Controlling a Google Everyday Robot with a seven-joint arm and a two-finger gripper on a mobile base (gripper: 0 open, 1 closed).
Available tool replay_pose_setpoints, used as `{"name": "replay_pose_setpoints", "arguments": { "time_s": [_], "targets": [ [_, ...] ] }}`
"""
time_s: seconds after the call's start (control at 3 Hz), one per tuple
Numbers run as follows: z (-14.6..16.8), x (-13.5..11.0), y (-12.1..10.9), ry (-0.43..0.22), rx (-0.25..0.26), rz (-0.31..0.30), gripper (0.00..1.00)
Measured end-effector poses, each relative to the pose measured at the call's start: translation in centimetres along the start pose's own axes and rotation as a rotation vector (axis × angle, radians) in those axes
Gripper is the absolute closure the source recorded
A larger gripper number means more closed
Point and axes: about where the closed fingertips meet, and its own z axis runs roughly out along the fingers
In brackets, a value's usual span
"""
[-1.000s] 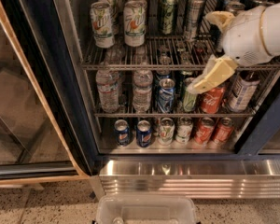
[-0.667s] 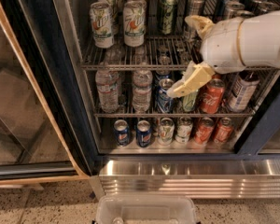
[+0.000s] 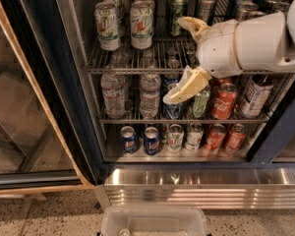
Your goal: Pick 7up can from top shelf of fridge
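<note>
The 7up can, white with a green logo, stands at the front left of the top shelf in the open fridge. A like white can with an orange-red patch stands just to its right, and a green can further right. My gripper hangs in front of the shelves right of centre, on a white arm coming from the right. Its cream fingers are spread, one at top-shelf height and one before the middle shelf. It is empty and well right of the 7up can.
Water bottles, a Coca-Cola can and other cans fill the middle rack. Pepsi cans and red cans line the bottom rack. The glass door stands open at left. A clear plastic bin sits on the floor below the steel base panel.
My arm and gripper have moved left across the fridge front, from the right side toward the middle, staying at about the same height.
</note>
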Motion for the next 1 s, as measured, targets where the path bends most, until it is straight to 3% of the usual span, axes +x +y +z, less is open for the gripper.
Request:
{"name": "replay_pose_setpoints", "arguments": {
  "time_s": [0.33,0.67,1.0],
  "targets": [
    [1.8,-0.2,0.6,-0.028,0.024,0.008,0.0],
    [5.9,0.2,1.5,-0.124,0.079,0.04,0.0],
    [9.8,0.5,0.2,-0.205,0.099,0.044,0.0]
  ]
}}
